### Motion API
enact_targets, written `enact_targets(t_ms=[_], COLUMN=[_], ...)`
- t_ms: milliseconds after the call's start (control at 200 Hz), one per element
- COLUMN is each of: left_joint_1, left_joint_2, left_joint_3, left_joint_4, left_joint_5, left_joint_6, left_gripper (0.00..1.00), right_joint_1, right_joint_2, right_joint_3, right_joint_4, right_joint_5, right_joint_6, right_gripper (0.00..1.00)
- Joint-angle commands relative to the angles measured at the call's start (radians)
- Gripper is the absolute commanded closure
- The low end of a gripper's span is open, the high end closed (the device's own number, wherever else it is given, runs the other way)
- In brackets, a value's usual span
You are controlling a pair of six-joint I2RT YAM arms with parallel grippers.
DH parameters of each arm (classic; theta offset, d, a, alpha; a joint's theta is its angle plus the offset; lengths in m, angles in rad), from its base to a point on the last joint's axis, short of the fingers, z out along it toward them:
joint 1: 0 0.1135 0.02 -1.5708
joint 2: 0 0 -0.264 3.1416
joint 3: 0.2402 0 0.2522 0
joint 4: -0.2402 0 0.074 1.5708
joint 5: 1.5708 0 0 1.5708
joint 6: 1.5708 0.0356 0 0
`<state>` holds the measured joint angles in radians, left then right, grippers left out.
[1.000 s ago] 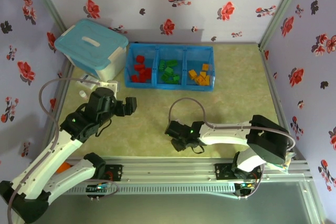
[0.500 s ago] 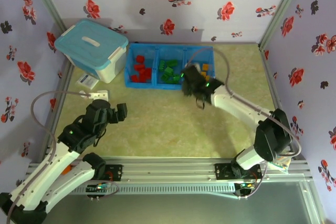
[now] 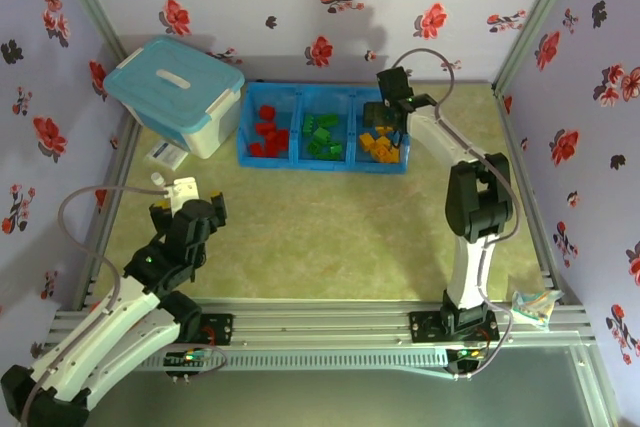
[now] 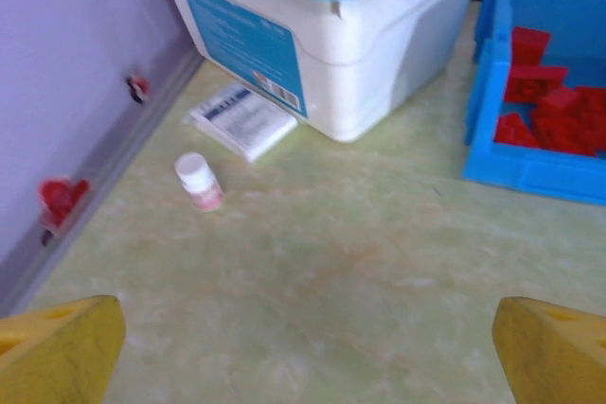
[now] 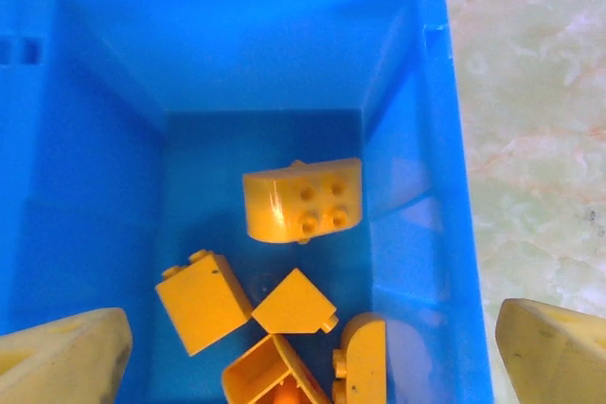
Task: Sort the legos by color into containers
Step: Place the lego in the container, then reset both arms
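Observation:
The containers are three joined compartments of one blue tray at the back of the table. Red legos lie in the left one, green legos in the middle, yellow-orange legos in the right. My right gripper hangs over the right compartment. In the right wrist view it is open above several yellow-orange bricks, holding nothing. My left gripper is raised at the near left, open over bare table, with the red legos far ahead to its right.
A white tub with a light-blue lid stands left of the tray. A leaflet and a small white bottle lie in front of it by the left wall. A small packet sits at the near right corner.
My right gripper has travelled from the near middle of the table to the tray's right compartment and has opened there. The left arm has drawn back toward the near left.

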<state>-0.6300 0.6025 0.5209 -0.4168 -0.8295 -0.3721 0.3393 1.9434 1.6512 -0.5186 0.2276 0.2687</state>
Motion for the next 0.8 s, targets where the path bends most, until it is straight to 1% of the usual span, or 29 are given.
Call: enact_targets(t_ms=[0,75,90,115,165,200,260,290,320,340,385,420,475,520,565,600,650,700,795], left_joint_1=[0.010,0.014,0.016,0.020,0.033,0.046,0.072,0.090,0.111,0.127,0.168,0.204,0.256,0.298,0.337,0.366,0.389,0.423,0.477], left_joint_2=[-0.008,-0.013,-0.013,-0.012,-0.011,-0.009,0.002,0.015,0.033,0.046,0.081,0.118,0.188,0.259,0.335,0.393,0.466,0.551,0.709], left_joint_3=[-0.055,-0.123,-0.139,-0.160,-0.199,-0.215,-0.282,-0.308,-0.329,-0.346,-0.377,-0.392,-0.399,-0.399,-0.409,-0.413,-0.411,-0.406,-0.379], left_joint_4=[0.217,0.353,0.381,0.420,0.479,0.517,0.596,0.644,0.697,0.737,0.831,0.894,0.970,1.039,1.127,1.211,1.300,1.398,1.563], left_joint_5=[-0.174,-0.208,-0.212,-0.220,-0.227,-0.223,-0.195,-0.177,-0.154,-0.129,-0.068,-0.025,0.035,0.072,0.128,0.160,0.190,0.226,0.258], left_joint_6=[0.166,0.262,0.283,0.307,0.332,0.331,0.334,0.333,0.334,0.362,0.361,0.348,0.346,0.346,0.346,0.346,0.346,0.346,0.346], left_gripper=[0.00,0.00,0.00,0.00,0.00,0.00,0.00,0.00,0.00,0.00,0.00,0.00,0.00,0.00,0.00,0.00,0.00,0.00,0.00], right_joint_1=[0.008,0.007,0.008,0.007,0.012,0.007,-0.006,-0.008,-0.009,-0.011,-0.014,-0.026,-0.070,-0.124,-0.166,-0.181,-0.201,-0.247,-0.275], right_joint_2=[-0.279,-0.466,-0.502,-0.565,-0.692,-0.772,-0.882,-0.926,-0.964,-0.986,-1.019,-1.024,-1.006,-0.971,-0.943,-0.913,-0.849,-0.761,-0.603], right_joint_3=[-0.186,-0.415,-0.461,-0.535,-0.731,-0.840,-0.995,-1.061,-1.145,-1.191,-1.272,-1.332,-1.391,-1.409,-1.386,-1.409,-1.442,-1.461,-1.418], right_joint_4=[0.115,0.203,0.215,0.246,0.347,0.375,0.410,0.440,0.490,0.535,0.622,0.722,0.830,0.904,0.889,0.999,1.172,1.342,1.467], right_joint_5=[0.034,0.097,0.100,0.140,0.190,0.210,0.261,0.310,0.357,0.386,0.421,0.464,0.467,0.416,0.345,0.330,0.344,0.299,0.239], right_joint_6=[0.015,0.026,0.019,-0.005,-0.066,-0.075,-0.077,-0.082,-0.082,-0.085,-0.123,-0.129,-0.111,-0.112,-0.123,-0.157,-0.182,-0.165,-0.134], right_gripper=[0.01,0.01,0.01,0.01,0.01,0.01,0.01,0.01,0.01,0.01,0.01,0.01,0.01,0.01,0.01,0.01,0.01,0.01,0.01])
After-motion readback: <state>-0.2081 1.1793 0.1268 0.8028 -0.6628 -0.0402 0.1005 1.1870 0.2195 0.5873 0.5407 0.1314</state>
